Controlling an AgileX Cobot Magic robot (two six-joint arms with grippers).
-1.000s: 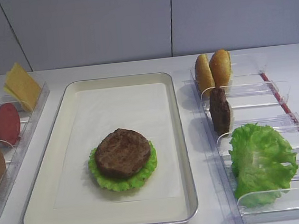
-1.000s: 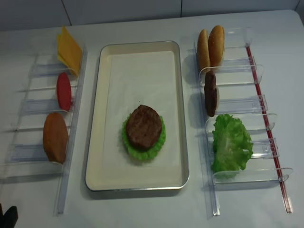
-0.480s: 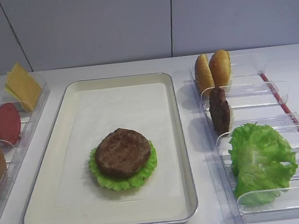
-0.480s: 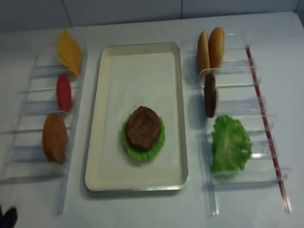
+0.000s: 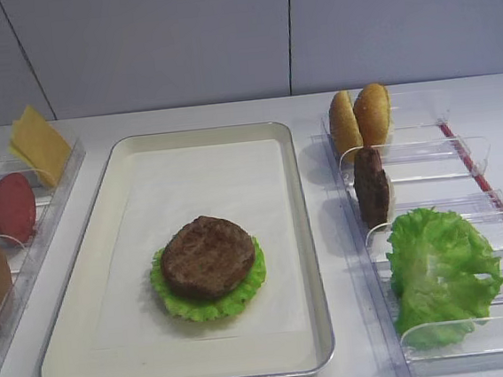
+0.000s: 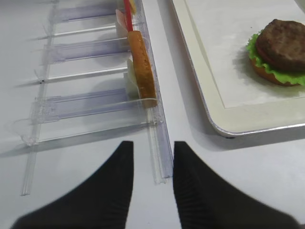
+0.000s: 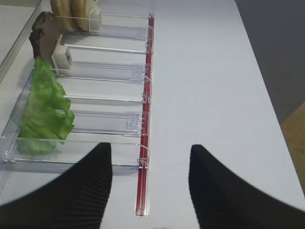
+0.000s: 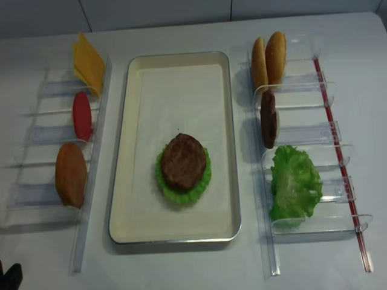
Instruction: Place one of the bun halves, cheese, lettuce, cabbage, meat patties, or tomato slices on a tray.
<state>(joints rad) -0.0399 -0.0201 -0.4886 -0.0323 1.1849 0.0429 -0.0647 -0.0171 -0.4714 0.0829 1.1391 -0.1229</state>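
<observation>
My right tool point(image 7: 150, 183) hangs spread and empty over the white bench point(image 7: 209, 71), the frilly green lettuce leaf point(image 7: 45, 112) ahead to its left in the clear plastic bin, the cream metal tray point(image 5: 305, 237) with its brown patty point(image 5: 208, 256) further left; no writing shows.

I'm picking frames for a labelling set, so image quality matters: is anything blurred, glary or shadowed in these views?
The exterior high view is sharp and evenly lit; the tray casts only a soft shadow. In the right wrist view the right pincer is a dark, soft-edged shape, and the clear bins show mild glints. The left wrist view is crisp beyond the left pincer.
</observation>
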